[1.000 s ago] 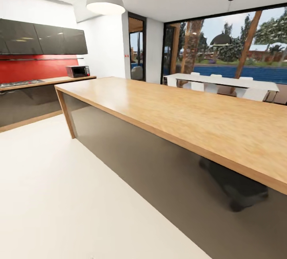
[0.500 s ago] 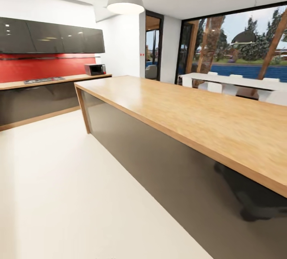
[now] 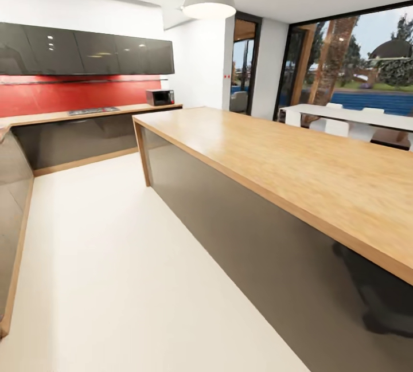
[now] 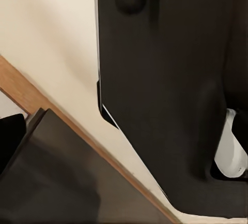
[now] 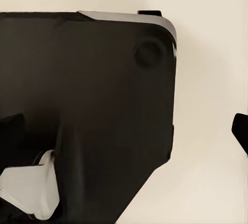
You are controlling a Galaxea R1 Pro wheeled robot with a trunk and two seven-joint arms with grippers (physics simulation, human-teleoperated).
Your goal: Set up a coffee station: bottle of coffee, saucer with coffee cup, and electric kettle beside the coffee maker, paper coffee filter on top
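I face a long kitchen island with a bare wooden countertop point(image 3: 275, 154) and dark grey sides, seen in the head view. In the right wrist view a dark fingertip point(image 5: 241, 131) sits at one edge and another at the opposite edge, so my right gripper point(image 5: 124, 131) stands open and holds nothing. The left wrist view has a dark fingertip point(image 4: 10, 136) at its edge. My left gripper point(image 4: 124, 136) looks open and empty too. Both wrist views look down past my black base onto the pale floor.
A back counter point(image 3: 86, 114) under a red wall carries a microwave point(image 3: 160, 97) and a cooktop point(image 3: 93, 110). Another dark cabinet point(image 3: 11, 200) runs along the left edge. A wide white floor point(image 3: 115, 257) lies between them and the island. A white dining table point(image 3: 350, 114) stands by the windows.
The whole head view has shifted: the camera has turned left, so island, microwave and lamp sit further right in the picture. The left cabinet has come into view.
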